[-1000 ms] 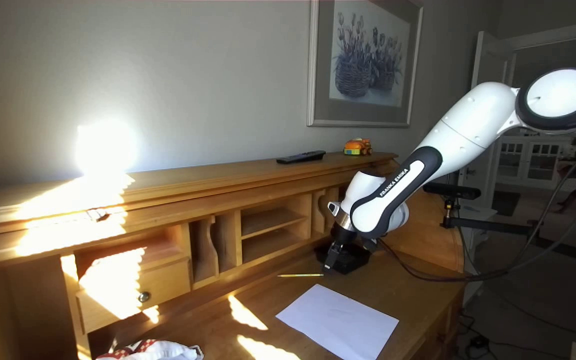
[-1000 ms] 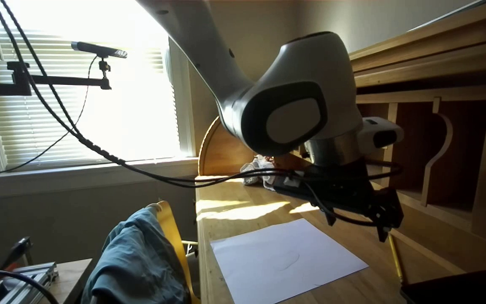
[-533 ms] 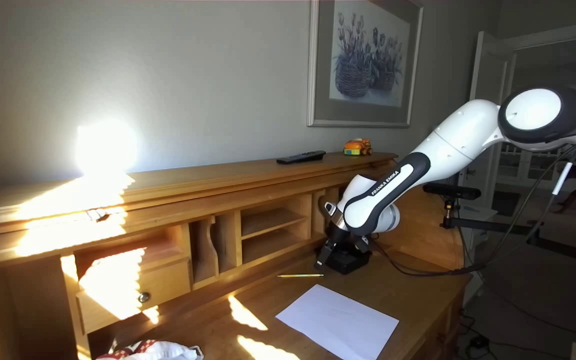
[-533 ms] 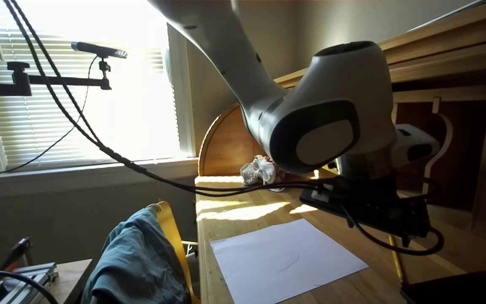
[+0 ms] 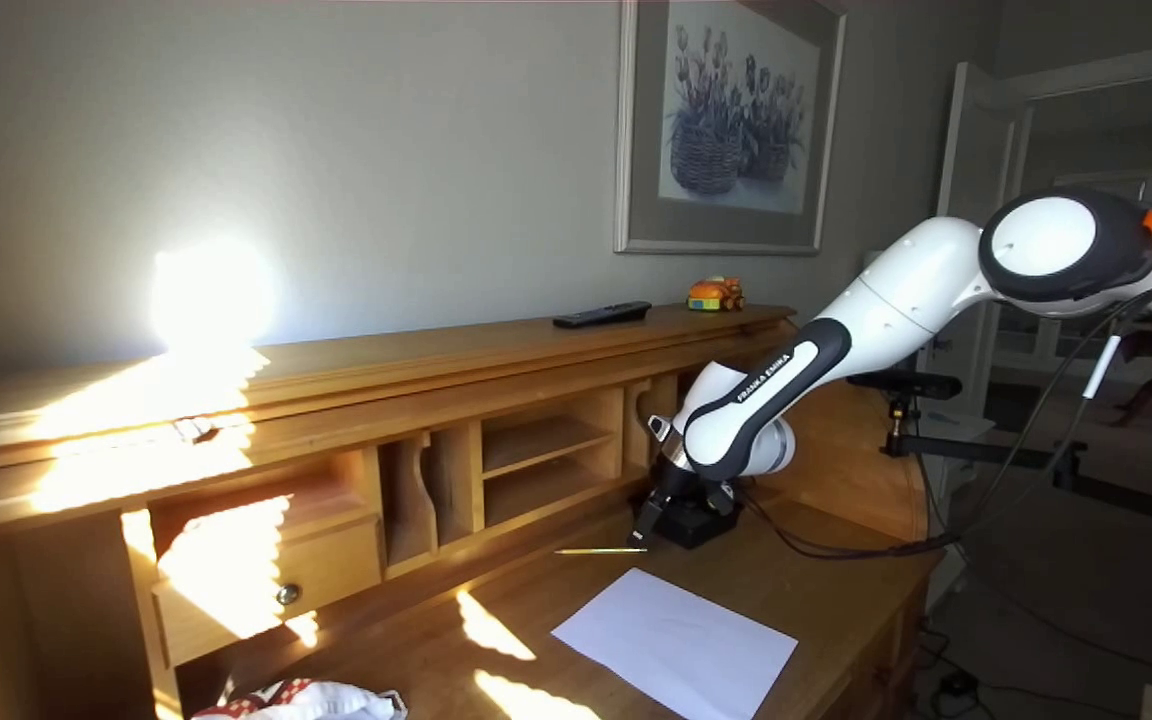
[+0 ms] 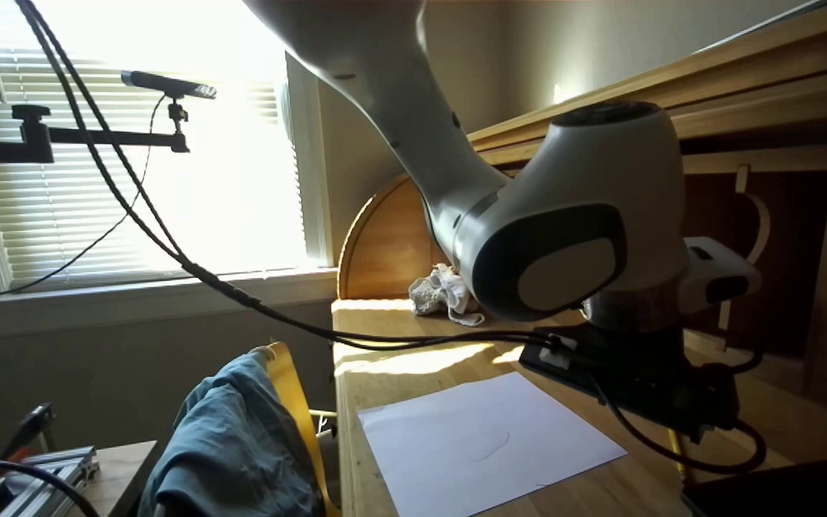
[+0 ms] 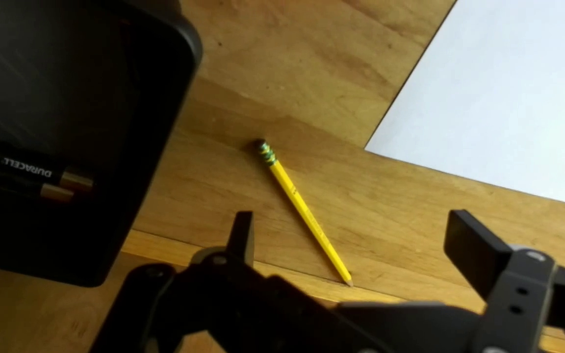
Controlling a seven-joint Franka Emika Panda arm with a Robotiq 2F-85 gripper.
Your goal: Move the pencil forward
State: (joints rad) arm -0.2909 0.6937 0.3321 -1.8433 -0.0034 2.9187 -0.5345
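The yellow pencil [image 7: 307, 215] lies flat on the wooden desk, its green-banded eraser end toward the black tray and its point toward the back ledge. It shows in both exterior views [image 5: 600, 551] [image 6: 675, 441], partly hidden behind the gripper and cable in one of them. My gripper [image 7: 351, 223] is open and empty, its two black fingers wide apart. In the wrist view the pencil's pointed half lies between the fingers, nearer the left finger [image 7: 241, 234]. The gripper is just above the pencil's eraser end in an exterior view [image 5: 640, 537]; contact cannot be told.
A black tray [image 7: 174, 113] holding batteries [image 7: 27, 166] stands beside the pencil's eraser end. White paper [image 5: 681, 640] lies on the desk in front. The desk's cubbyholes [image 5: 546, 455] rise behind. A crumpled cloth [image 6: 446, 294] lies at the far end.
The arm has shifted toward the tray, and the wrist has turned. In the last half second the gripper has come down a little. The pencil has not moved.
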